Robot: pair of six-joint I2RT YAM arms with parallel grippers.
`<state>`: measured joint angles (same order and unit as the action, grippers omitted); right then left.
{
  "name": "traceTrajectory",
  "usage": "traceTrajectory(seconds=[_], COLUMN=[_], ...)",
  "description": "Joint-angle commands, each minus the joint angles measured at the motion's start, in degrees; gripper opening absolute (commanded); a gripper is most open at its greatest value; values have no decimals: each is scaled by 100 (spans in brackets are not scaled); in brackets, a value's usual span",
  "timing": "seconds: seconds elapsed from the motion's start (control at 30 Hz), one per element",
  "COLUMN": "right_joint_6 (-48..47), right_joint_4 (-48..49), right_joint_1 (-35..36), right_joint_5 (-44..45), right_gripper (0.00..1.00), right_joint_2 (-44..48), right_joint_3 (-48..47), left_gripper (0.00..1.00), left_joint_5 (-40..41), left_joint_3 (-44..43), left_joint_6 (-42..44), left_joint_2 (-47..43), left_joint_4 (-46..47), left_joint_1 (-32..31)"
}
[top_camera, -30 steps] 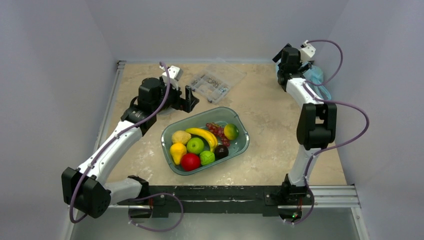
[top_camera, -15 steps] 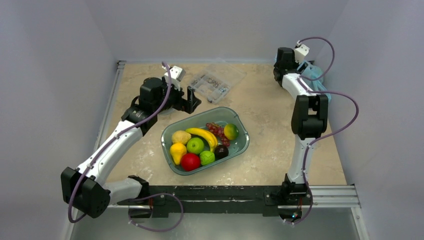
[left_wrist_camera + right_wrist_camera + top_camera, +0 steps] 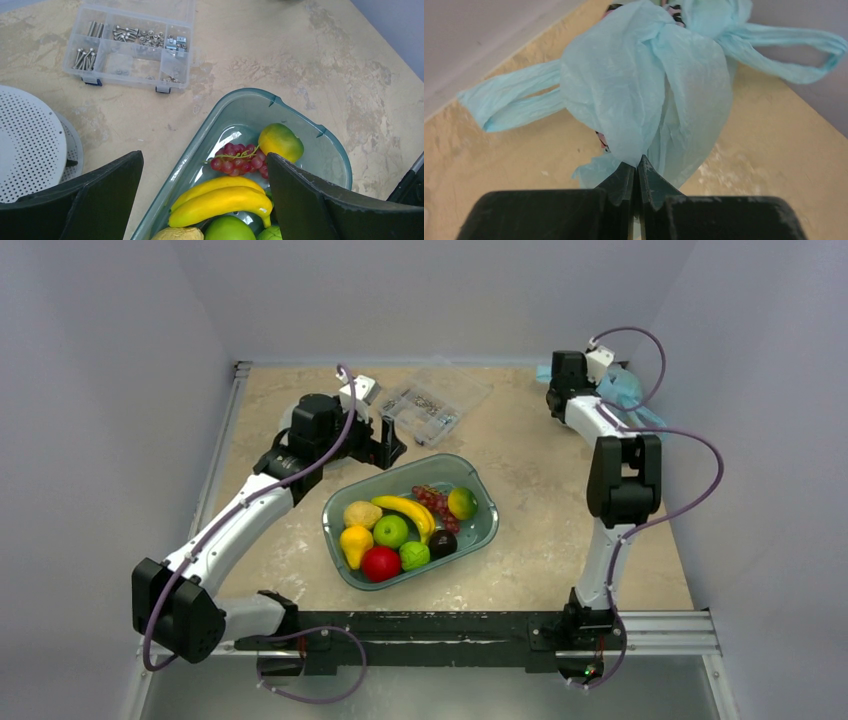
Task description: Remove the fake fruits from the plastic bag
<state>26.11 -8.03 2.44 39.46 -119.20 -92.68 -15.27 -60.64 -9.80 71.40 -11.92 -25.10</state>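
The light-blue plastic bag (image 3: pixel 644 90) lies crumpled in the far right corner (image 3: pixel 627 390), its loop handles spread to both sides. My right gripper (image 3: pixel 638 167) is shut on a fold of the bag's near edge. What is inside the bag is hidden. A green-and-orange mango-like fake fruit (image 3: pixel 281 142) lies in the teal basin (image 3: pixel 235 102), at its far end (image 3: pixel 461 503). A dark round fruit (image 3: pixel 442 543) lies there too. My left gripper (image 3: pixel 204 157) hangs open over the basin's left rim, holding nothing.
The basin (image 3: pixel 490 530) also holds a banana (image 3: pixel 220 202), purple grapes (image 3: pixel 240 156), a yellow pear (image 3: pixel 354 543), a red apple (image 3: pixel 380 563) and green fruits. A clear parts box (image 3: pixel 131 46) lies behind it, with a white perforated disc (image 3: pixel 27 142) to the left. Walls close in the back and sides.
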Motion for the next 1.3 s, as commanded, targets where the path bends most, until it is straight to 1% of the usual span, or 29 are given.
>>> traceTrajectory(seconds=[0.0, 0.07, 0.13, 0.23, 0.37, 0.43, 0.5, 0.6, 0.63, 0.67, 0.77, 1.0, 1.2, 1.23, 1.27], right_joint_6=[418, 424, 519, 565, 650, 597, 623, 547, 539, 536, 566, 794, 964, 954, 948], right_joint_4=[-441, -451, -697, -811, -877, -864, -946, -971, -905, -868, -922, -897, -1230, -1276, -1325], right_joint_1=[360, 618, 886, 1192, 1224, 1237, 1264, 1287, 1300, 1302, 1303, 1302, 1299, 1303, 1303], right_joint_5=[135, 314, 587, 591, 54, -479, -873, -1727, -1917, -2057, -2199, -3280, -3496, -3482, -3443], right_gripper=[0, 0, 0, 0, 0, 0, 0, 0, 1, 4, 8, 8, 9, 13, 19], right_joint_2=[1065, 1422, 1727, 2190, 2862, 3264, 3604, 4135, 4348, 4550, 4975, 5551, 6162, 6248, 6341], right_joint_3=[924, 1445, 1865, 2502, 3393, 3868, 4187, 4636, 4802, 4939, 5231, 5930, 6025, 6019, 6003], left_gripper=[94, 93, 93, 92, 92, 92, 91, 91, 91, 91, 90, 89, 87, 86, 86], left_joint_5=[-89, -62, -12, 38, 83, 129, 161, 57, -12, -56, -106, -321, -341, -315, -276], left_joint_3=[-207, -182, -168, -180, -211, -205, -209, -255, -293, -317, -362, -455, -615, -650, -665], left_joint_6=[185, 228, 288, 350, 472, 550, 592, 533, 496, 469, 453, 383, 378, 401, 443], left_joint_2=[39, 54, 74, 93, 79, 57, 50, 82, 107, 129, 132, 175, 386, 412, 430], left_joint_4=[100, 102, 87, 43, -84, -137, -161, -166, -162, -183, -245, -332, -612, -700, -812], left_joint_1=[-69, -85, -121, -176, -263, -328, -382, -407, -415, -410, -432, -436, -548, -615, -682])
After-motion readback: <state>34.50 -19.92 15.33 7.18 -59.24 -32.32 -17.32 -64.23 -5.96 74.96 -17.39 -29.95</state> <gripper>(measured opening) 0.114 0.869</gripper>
